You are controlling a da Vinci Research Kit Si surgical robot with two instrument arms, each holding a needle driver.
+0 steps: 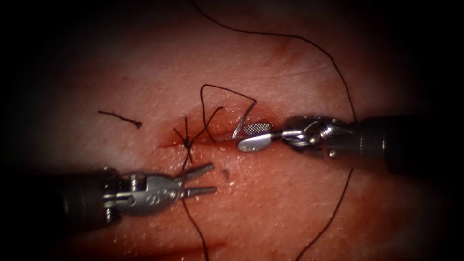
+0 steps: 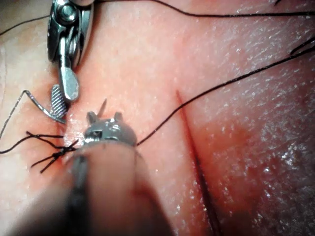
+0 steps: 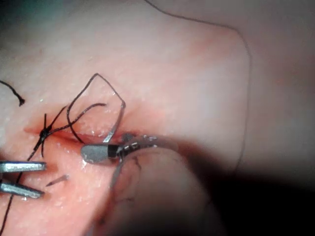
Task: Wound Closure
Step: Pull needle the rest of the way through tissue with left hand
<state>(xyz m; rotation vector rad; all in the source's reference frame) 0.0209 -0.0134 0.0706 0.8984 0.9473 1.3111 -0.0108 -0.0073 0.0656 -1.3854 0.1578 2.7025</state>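
While your right gripper (image 1: 251, 136) reaches in from three o'clock in the endoscope view, its jaws stand apart over the cut (image 1: 212, 141), one with its ridged face up, the other smooth below it. The needle (image 1: 243, 122) rises as a thin silver curve just beside the ridged jaw; from the right wrist view it seems to lie between the jaws near its lower end, though you cannot tell whether they grip it or whether that end is in the tissue (image 1: 290, 203). From the needle's upper end the thread (image 1: 227, 89) bends into a loop toward twelve o'clock and comes back down to the cut to the right of the knot (image 1: 186, 141), which sits on the cut at its nine o'clock end with short tails sticking out.

Your left gripper (image 1: 198, 181) lies at about seven o'clock of the knot, jaws open and holding nothing; a strand of thread runs under it toward six o'clock. A long strand arcs from twelve o'clock round the right tool toward five o'clock. One cut end of thread (image 1: 120, 117) lies well apart at ten o'clock. Red fluid (image 1: 169, 143) stains the cut.
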